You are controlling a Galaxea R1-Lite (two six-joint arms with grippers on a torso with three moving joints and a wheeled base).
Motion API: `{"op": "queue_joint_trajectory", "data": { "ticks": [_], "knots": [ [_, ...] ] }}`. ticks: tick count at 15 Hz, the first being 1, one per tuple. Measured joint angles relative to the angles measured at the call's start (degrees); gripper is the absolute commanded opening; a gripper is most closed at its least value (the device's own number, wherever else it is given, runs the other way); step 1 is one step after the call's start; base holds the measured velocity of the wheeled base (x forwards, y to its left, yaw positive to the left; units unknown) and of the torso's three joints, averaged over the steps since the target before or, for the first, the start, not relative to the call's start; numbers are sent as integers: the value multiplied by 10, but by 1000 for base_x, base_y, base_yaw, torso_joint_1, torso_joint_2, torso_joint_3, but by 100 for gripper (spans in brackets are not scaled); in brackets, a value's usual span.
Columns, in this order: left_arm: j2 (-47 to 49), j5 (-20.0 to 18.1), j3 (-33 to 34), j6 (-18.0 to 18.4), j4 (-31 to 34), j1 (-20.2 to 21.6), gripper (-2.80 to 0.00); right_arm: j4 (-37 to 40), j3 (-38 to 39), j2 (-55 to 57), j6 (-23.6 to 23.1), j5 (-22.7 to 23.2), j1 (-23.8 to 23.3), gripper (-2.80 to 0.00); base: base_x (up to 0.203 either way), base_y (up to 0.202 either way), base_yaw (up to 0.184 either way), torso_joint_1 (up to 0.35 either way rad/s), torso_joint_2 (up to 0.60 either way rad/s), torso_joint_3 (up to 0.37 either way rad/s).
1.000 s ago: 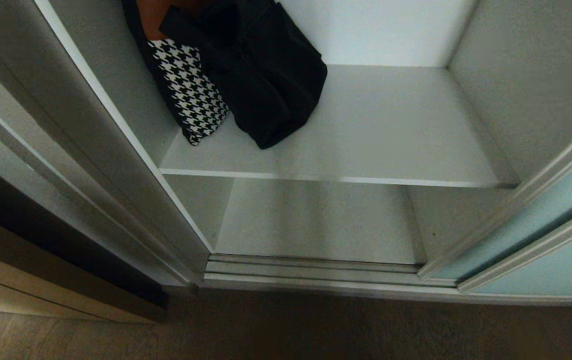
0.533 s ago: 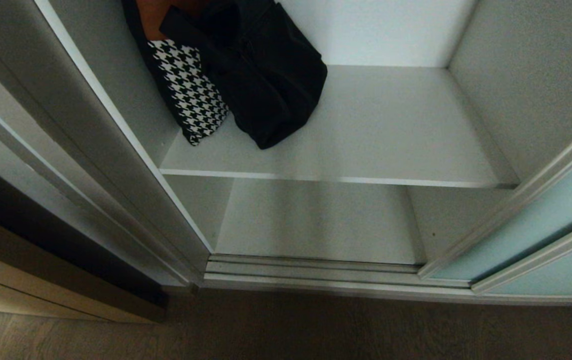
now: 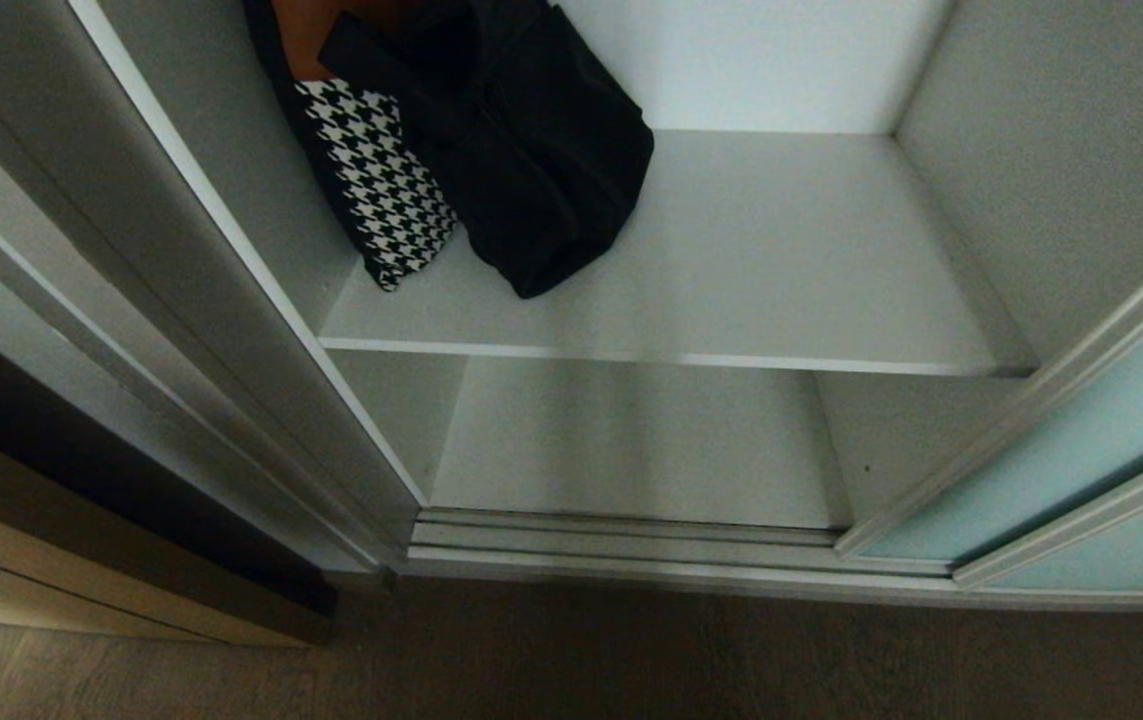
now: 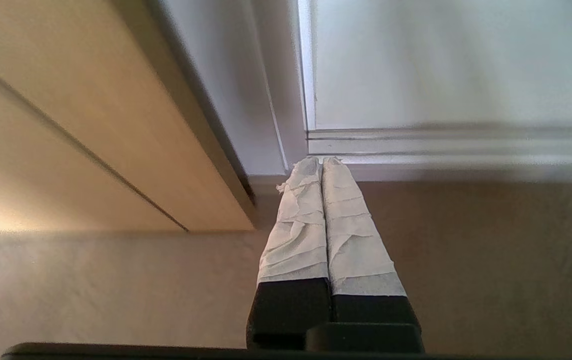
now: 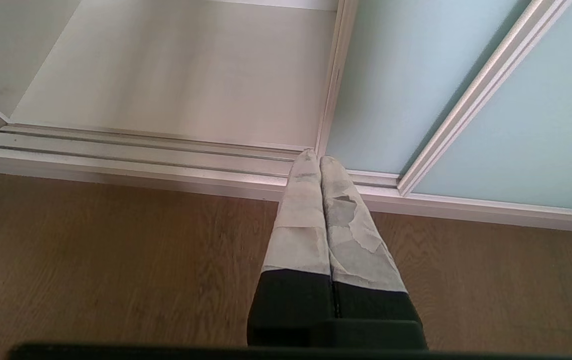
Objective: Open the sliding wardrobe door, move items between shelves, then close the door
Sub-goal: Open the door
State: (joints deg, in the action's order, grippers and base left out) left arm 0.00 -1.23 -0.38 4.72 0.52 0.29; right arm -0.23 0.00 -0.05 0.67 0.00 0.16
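The sliding wardrobe door (image 3: pixel 1061 470) stands pushed aside at about four o'clock in the head view, leaving the bay open, so moving items looks like the step in hand. Two shelves (image 3: pixel 731 260) show, upper and lower; the lower one is bare. On the upper shelf, toward eleven o'clock, lie one black bag (image 3: pixel 531 150) and one houndstooth bag (image 3: pixel 376 180), touching, their long axes running back to front. The left gripper (image 4: pixel 322 160) hangs low over the floor (image 4: pixel 466 250) by the left door post, fingers (image 4: pixel 298 220) pressed together, holding nothing. The right gripper (image 5: pixel 320 157) likewise, fingers closed and empty, near the door's foot. The left arm seems nearer the bags, which lie above and ahead.
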Motion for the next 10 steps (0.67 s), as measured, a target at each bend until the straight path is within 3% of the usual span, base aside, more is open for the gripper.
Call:
{"op": "queue_joint_trajectory", "data": {
  "ticks": [10],
  "knots": [
    [0,1,1,-3,1,0,-280,0,0,0,0,0,0,-280,0,0,0,0,0,0]
  ]
}}
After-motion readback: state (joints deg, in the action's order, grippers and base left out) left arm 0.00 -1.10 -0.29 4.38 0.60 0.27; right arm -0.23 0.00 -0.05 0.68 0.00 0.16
